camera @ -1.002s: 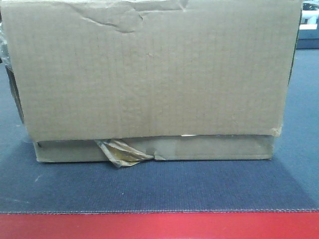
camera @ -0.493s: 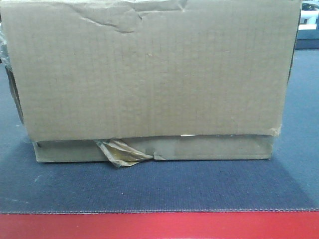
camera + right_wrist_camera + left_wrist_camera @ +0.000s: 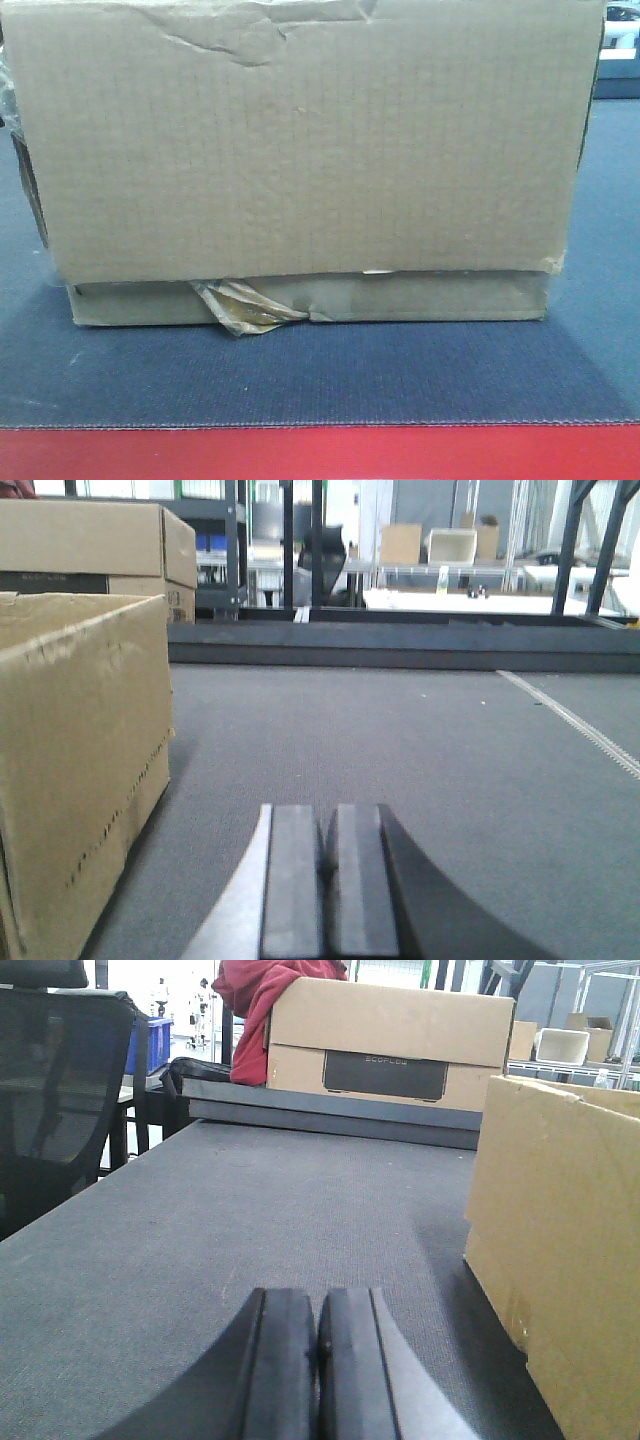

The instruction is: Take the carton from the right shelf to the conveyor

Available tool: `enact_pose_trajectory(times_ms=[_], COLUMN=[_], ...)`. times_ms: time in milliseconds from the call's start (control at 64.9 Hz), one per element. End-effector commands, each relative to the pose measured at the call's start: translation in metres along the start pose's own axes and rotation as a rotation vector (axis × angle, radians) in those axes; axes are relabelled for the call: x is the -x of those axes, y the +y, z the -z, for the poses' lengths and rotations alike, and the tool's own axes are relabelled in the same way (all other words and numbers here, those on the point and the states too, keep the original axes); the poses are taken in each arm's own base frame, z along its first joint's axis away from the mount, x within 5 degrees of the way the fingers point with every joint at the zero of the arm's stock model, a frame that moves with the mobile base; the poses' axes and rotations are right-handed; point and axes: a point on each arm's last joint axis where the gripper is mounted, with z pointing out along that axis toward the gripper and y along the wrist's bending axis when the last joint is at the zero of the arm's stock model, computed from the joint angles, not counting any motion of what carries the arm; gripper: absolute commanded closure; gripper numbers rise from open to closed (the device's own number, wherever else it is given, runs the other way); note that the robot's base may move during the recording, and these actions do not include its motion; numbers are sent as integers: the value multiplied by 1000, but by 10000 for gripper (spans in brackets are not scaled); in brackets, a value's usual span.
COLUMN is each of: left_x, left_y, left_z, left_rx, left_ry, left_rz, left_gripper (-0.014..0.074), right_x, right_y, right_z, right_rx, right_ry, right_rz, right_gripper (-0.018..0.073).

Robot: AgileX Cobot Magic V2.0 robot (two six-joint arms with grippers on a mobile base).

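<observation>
Carton (image 3: 300, 150) creased, tape (image 3: 240, 305) ragged.

black mesh chair (image 3: 55, 1100), red cloth (image 3: 262, 1000), bright windows behind metal racks (image 3: 300, 540).
</observation>
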Motion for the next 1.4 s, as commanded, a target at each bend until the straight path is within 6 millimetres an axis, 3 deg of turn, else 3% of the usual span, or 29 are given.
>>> enact_pose_trajectory(times_ms=[0,1388], left_x=[2,2], left_y=[0,0], left_z=[0,0], left_rx=[0,0], left_ry=[-22,-22], left_rz=[1,1], left_gripper=[592,592], right_x=[-2,-5], right_y=[-1,-1], right_z=[2,1], right_rx=[-13,-9], right_ry=[-66,-29], right_rz=[-2,-2], right_gripper=[640,640])
